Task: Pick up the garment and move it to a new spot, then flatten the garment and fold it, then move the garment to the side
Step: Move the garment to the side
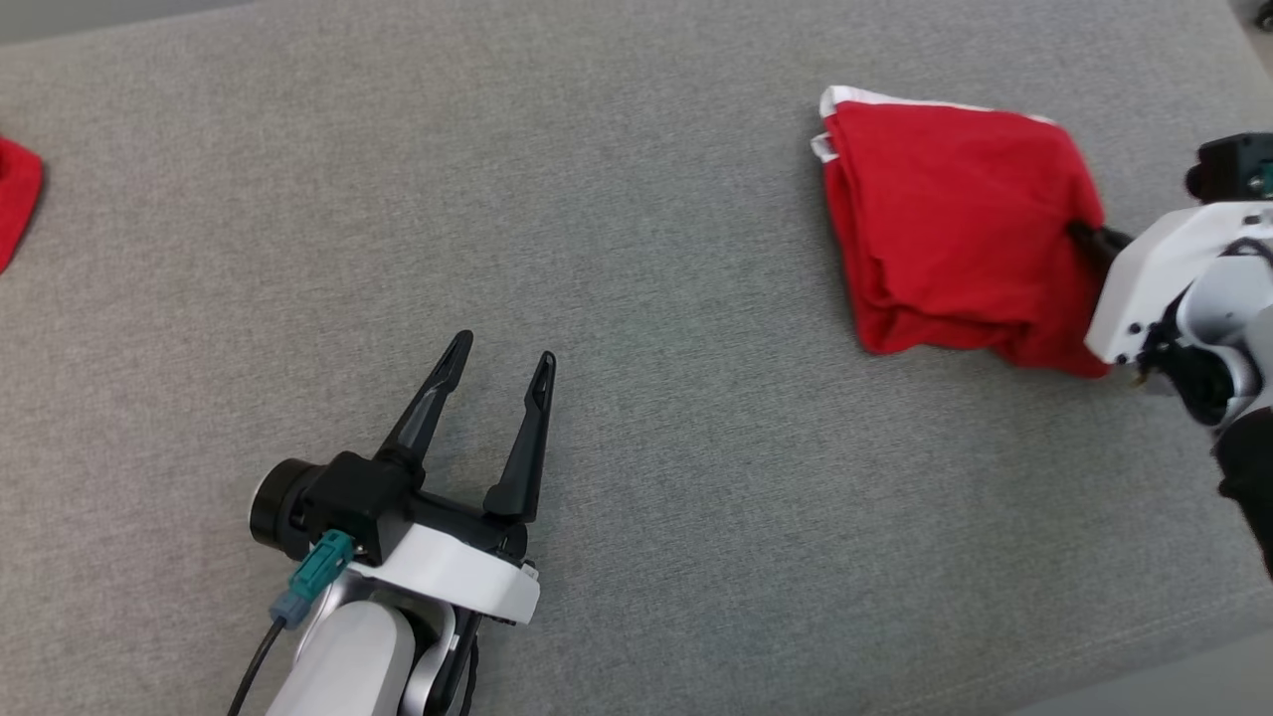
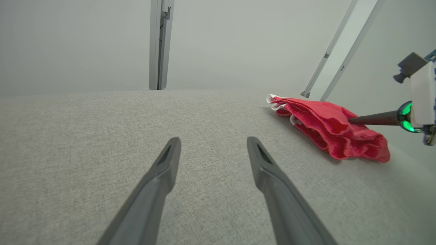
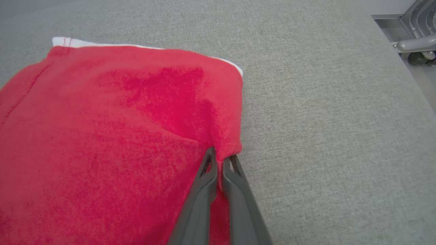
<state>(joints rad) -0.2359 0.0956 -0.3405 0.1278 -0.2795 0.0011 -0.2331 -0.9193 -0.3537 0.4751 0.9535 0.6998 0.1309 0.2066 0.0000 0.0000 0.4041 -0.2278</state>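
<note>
one folded garment (image 1: 955, 219) toward the right edge, bare surface (image 1: 636, 199) leftward

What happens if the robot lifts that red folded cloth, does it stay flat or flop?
Probably flops: the red garment lies in soft, wrinkled layers. Pinched at just one edge by the right gripper, it would likely droop and unfold. It looks thin, so likely light.

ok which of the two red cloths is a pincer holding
The folded red garment with white trim: the right pincer is shut on its edge. The other red cloth lies untouched at far left.
</note>
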